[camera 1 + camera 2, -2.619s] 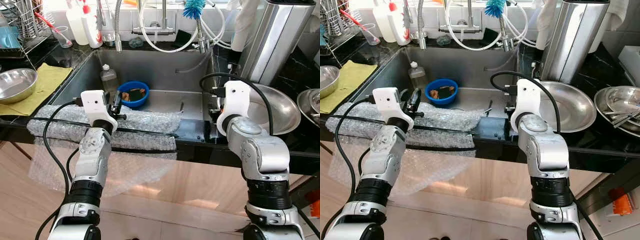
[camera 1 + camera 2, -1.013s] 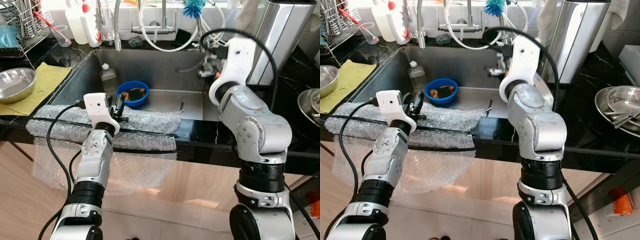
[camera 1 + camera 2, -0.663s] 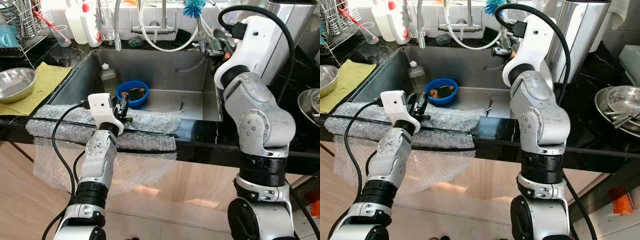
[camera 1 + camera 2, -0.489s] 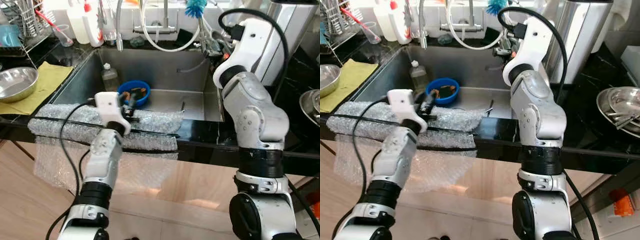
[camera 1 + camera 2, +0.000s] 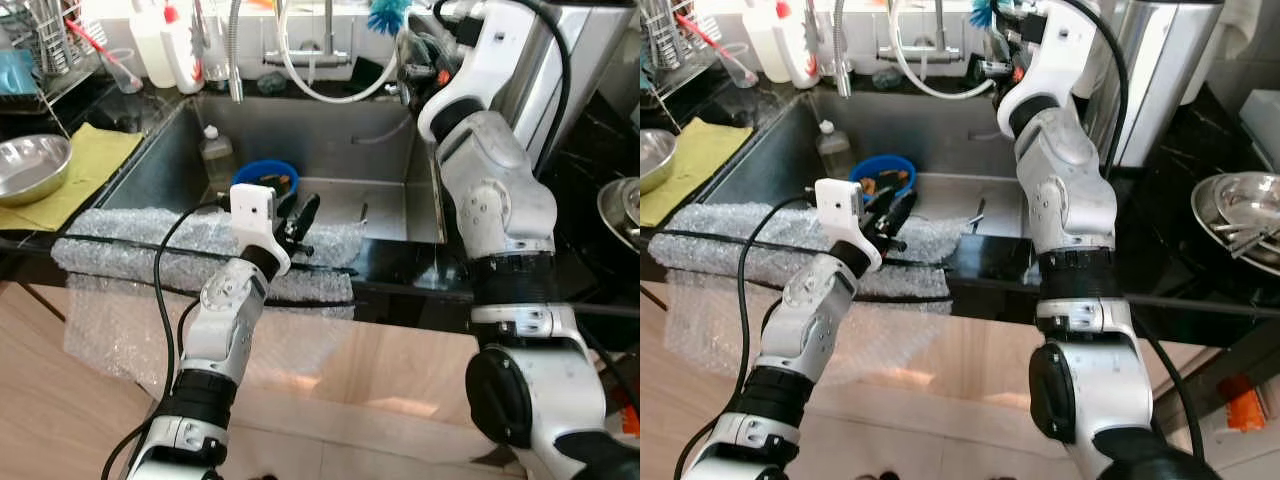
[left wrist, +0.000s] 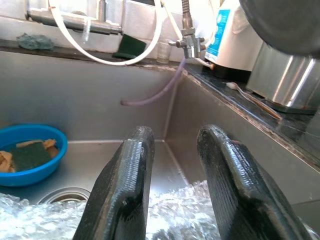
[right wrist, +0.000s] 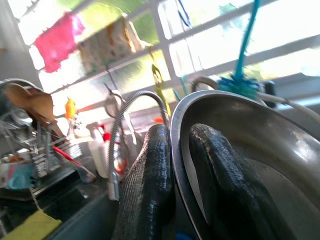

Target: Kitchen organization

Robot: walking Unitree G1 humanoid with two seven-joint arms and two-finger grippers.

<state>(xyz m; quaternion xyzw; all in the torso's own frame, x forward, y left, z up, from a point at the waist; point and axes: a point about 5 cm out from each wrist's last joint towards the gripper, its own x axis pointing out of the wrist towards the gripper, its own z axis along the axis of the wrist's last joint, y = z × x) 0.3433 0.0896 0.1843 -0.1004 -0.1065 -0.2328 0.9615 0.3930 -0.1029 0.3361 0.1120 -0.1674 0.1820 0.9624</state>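
Observation:
In the right wrist view my right gripper (image 7: pixel 179 134) is shut on the rim of a steel bowl (image 7: pixel 260 150), one finger inside and one outside. That arm is raised high, with the gripper (image 5: pixel 996 62) up by the taps at the back of the sink (image 5: pixel 330 140). My left gripper (image 5: pixel 300 214) stands open with nothing in it, just above the bubble wrap (image 5: pixel 150 245) draped over the sink's front edge. Its fingers (image 6: pixel 131 170) point into the basin, where a blue bowl (image 5: pixel 264 176) holds sponges.
A plastic bottle (image 5: pixel 215 158) stands in the sink's left corner. A steel bowl (image 5: pixel 30 165) sits on a yellow cloth at the left, behind it a dish rack (image 5: pixel 40 50). A tall steel cylinder (image 5: pixel 575 60) and stacked steel pans (image 5: pixel 1240 225) occupy the right counter.
My right arm has lifted the steel bowl off the counter right of the sink and swung it up toward the taps. My left gripper has slid right along the bubble wrap.

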